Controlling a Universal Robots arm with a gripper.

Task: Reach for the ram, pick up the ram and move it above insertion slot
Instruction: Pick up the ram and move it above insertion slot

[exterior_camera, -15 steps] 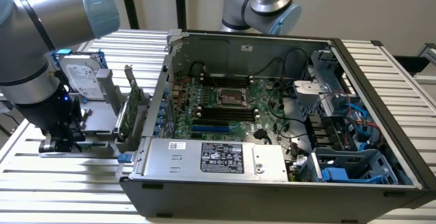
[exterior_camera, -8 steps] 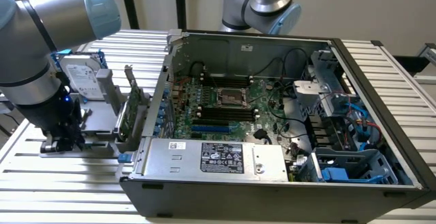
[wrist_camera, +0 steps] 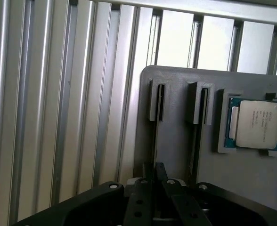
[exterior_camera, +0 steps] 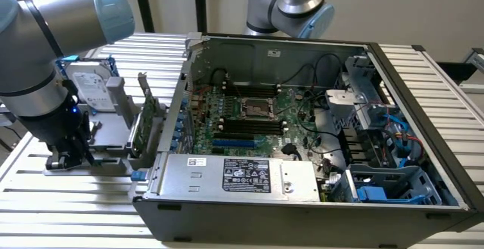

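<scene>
The ram (wrist_camera: 154,141) stands on edge in a grey holder plate (wrist_camera: 176,136), so in the wrist view it appears as a thin strip running out of a slotted bracket (wrist_camera: 158,101). My gripper (wrist_camera: 154,175) sits straight over it, and its two black fingers (wrist_camera: 147,172) are drawn together with nothing between them. In the exterior view my gripper (exterior_camera: 69,157) is low over the same plate (exterior_camera: 106,144), at the exterior view's left, outside the computer case. The insertion slot (exterior_camera: 250,125) is one of several parallel black sockets on the motherboard, just below the CPU socket (exterior_camera: 253,107).
A CPU chip (wrist_camera: 254,123) lies in a recess of the holder plate, beside a second slotted bracket (wrist_camera: 199,103). A hard drive (exterior_camera: 94,90) and an upright green expansion card (exterior_camera: 147,118) stand between my arm and the open case wall (exterior_camera: 175,113). A blue slot (exterior_camera: 234,144) lies below the black sockets.
</scene>
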